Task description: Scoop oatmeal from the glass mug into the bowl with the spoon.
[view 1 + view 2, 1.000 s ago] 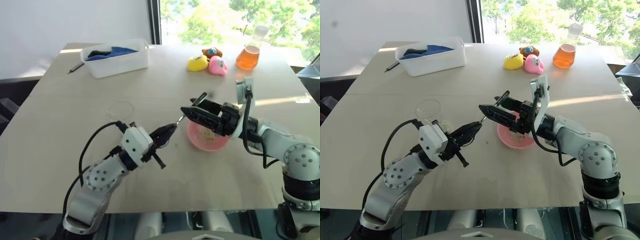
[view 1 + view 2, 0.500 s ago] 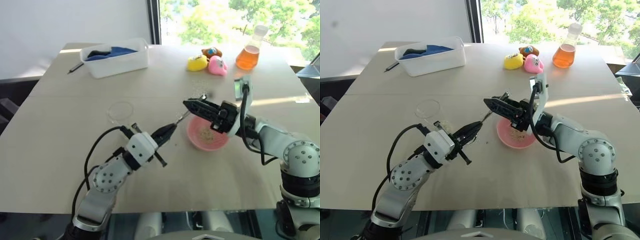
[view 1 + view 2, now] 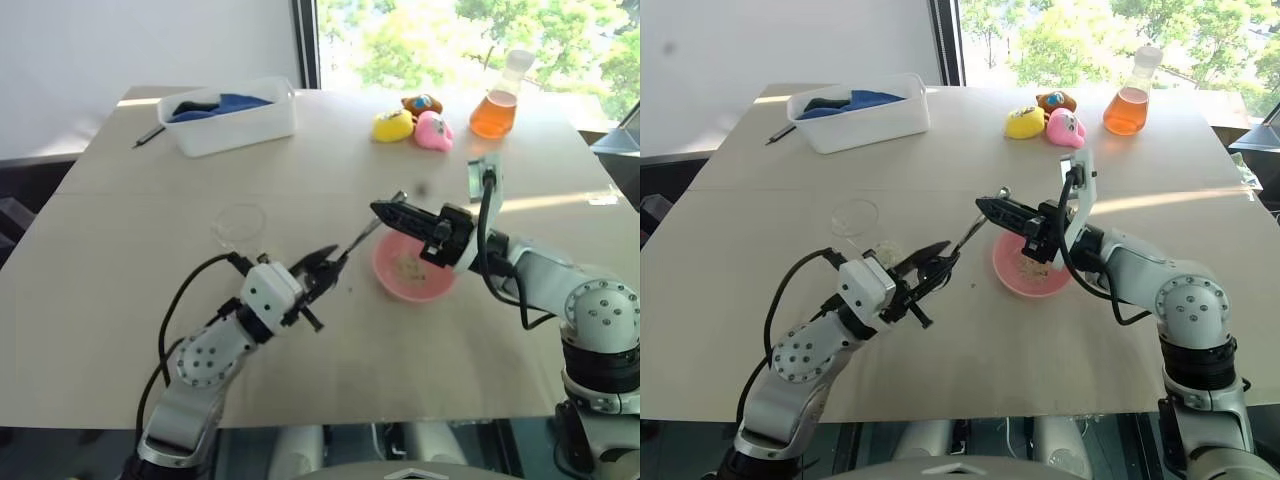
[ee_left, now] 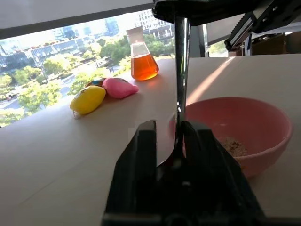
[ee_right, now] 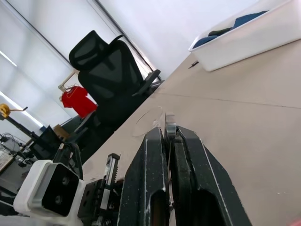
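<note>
spoon [image 3: 362,234] in right hand [image 3: 386,210]

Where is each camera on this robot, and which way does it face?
Eye views: on the head, looking forward and down at the table; both arms show, meeting at the spoon.
Left wrist view: looks along the left fingers toward the bowl and flask.
Right wrist view: looks along the right fingers, shut on the spoon, toward the mug, tub and chair.
Shared: the spoon is in every view; the left wrist and eye views share the bowl and flask.
</note>
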Tool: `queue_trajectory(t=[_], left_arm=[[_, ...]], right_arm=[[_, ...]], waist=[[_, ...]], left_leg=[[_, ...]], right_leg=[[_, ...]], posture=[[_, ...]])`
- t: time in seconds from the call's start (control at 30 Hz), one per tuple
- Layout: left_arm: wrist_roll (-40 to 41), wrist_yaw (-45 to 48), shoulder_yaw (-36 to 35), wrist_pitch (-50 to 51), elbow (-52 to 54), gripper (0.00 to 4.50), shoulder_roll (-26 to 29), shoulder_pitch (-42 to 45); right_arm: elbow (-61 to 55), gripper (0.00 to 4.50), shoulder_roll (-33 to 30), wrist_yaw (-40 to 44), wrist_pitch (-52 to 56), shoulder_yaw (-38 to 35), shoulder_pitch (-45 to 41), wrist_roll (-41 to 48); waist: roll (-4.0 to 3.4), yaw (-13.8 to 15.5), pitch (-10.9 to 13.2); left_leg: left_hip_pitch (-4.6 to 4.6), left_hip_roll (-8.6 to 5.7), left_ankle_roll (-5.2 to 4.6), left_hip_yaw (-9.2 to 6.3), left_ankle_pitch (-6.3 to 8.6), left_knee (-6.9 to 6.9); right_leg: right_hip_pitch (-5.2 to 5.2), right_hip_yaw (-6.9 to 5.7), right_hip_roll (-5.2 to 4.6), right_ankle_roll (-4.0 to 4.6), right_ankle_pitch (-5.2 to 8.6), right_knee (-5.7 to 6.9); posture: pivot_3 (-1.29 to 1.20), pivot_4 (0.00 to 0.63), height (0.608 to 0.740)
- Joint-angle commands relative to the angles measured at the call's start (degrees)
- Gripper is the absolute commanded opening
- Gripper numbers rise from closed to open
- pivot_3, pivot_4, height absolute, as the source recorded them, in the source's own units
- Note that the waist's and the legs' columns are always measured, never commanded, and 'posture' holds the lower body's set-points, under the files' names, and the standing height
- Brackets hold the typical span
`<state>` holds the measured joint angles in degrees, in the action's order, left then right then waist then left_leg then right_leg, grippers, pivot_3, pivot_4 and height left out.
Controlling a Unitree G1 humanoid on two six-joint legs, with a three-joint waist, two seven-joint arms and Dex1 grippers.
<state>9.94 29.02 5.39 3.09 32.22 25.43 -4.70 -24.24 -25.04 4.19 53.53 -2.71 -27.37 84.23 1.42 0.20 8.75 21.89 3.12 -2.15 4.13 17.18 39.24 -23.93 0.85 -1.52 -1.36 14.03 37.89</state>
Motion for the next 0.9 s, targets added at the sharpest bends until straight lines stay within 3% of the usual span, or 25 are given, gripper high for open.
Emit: queue_trajectory(t=[0.03, 0.13, 0.33, 0.5, 0.6, 0.67, 0.9], left_arm=[[0.4, -0.8, -1.9, 0.1, 3.5, 2.79, -0.1, -1.4], [4.3, -0.8, -4.3, 0.2, 7.3, 2.79, -0.7, -6.4], [3.8, -5.3, -11.4, -4.4, 13.4, 2.79, -5.2, -19.9], [1.7, -7.0, -15.5, -12.5, 6.4, 2.79, -10.0, -31.8], [6.7, -9.9, -22.0, -11.4, 2.0, 2.79, -12.3, -30.4], [9.5, -8.6, -24.9, -10.4, 0.1, 2.79, -10.5, -27.8], [15.2, 0.7, -30.0, -6.6, -7.8, 2.79, 0.9, -19.4]], right_arm=[[-0.1, 0.00, 0.0, 0.1, -1.2, -1.6, -0.9, 0.6], [1.5, 0.00, -0.3, 0.1, -1.4, -2.5, -1.2, 0.3], [4.5, 0.00, -1.1, 1.7, -1.7, -4.2, -1.6, -1.7], [5.3, 0.00, -0.8, 4.3, -1.3, -4.8, -2.1, -1.2], [3.5, 0.00, -2.4, 7.8, 0.0, -4.3, -0.5, -1.6], [2.9, 0.00, -3.0, 8.6, 0.6, -4.5, 0.6, -0.8], [3.2, 0.00, -3.7, 8.0, 0.1, -5.1, 2.3, -2.0]], waist=[[0.00, -0.1, 0.0], [0.00, -0.7, 0.0], [-0.03, -1.0, 0.0], [-0.07, -1.1, 0.0], [-0.04, -0.7, 0.1], [-0.04, -0.6, 0.1], [-0.04, -1.2, 0.1]], left_leg=[[0.00, 0.00, 0.00, 0.00, 0.00, 0.00], [0.03, 0.01, 0.00, 0.01, 0.00, -0.01], [0.09, 0.03, -0.01, 0.02, 0.01, -0.05], [0.07, 0.02, -0.03, 0.10, 0.02, -0.06], [0.12, 0.02, -0.06, 0.04, 0.04, -0.06], [0.16, 0.02, -0.07, -0.06, 0.03, -0.04], [0.14, 0.02, -0.07, 0.17, 0.04, -0.05]], right_leg=[[0.00, 0.00, 0.00, 0.00, 0.00, 0.00], [-0.02, 0.01, -0.06, 0.00, 0.00, -0.01], [-0.14, -0.03, -0.31, 0.00, 0.00, -0.02], [-0.14, 0.03, -0.27, 0.01, 0.02, -0.07], [-0.22, -0.02, -0.24, 0.03, 0.05, -0.06], [-0.22, -0.12, -0.12, 0.13, 0.10, -0.04], [-0.27, -0.10, -0.01, 0.00, 0.02, -0.04]], posture=[[0.00, 0.150, 0.740], [0.00, 0.150, 0.740], [0.00, 0.150, 0.740], [0.00, 0.150, 0.740], [0.00, 0.150, 0.740], [0.00, 0.150, 0.740], [0.00, 0.150, 0.740]])
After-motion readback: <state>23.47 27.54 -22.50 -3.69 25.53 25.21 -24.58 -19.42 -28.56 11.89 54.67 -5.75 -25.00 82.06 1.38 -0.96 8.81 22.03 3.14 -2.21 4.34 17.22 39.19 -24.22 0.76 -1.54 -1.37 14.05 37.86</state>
